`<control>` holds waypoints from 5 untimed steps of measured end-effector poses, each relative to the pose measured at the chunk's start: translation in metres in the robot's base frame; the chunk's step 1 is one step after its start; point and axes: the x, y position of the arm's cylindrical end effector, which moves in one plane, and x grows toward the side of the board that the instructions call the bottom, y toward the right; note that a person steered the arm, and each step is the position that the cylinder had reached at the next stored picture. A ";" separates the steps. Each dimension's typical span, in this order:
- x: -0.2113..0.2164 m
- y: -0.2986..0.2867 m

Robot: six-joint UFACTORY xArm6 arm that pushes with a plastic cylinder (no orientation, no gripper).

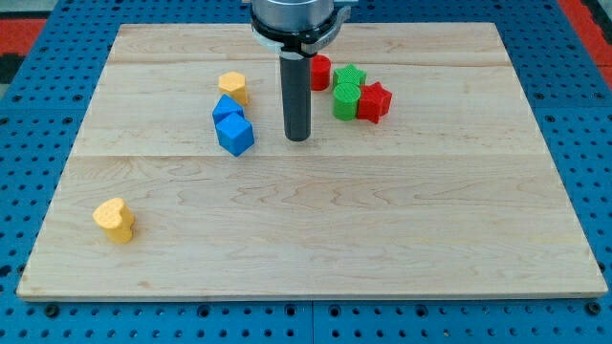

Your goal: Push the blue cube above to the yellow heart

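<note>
A blue cube sits left of the board's middle, touching a second blue block just above it. The yellow heart lies far off at the view's lower left. My tip rests on the board to the right of the blue cube, a short gap apart from it, not touching any block.
A yellow block sits just above the blue pair. To the tip's upper right are a red block, partly hidden by the rod, two green blocks and a red star. The wooden board lies on blue pegboard.
</note>
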 end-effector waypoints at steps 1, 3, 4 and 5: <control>0.002 -0.028; 0.017 -0.082; 0.055 -0.113; 0.068 -0.138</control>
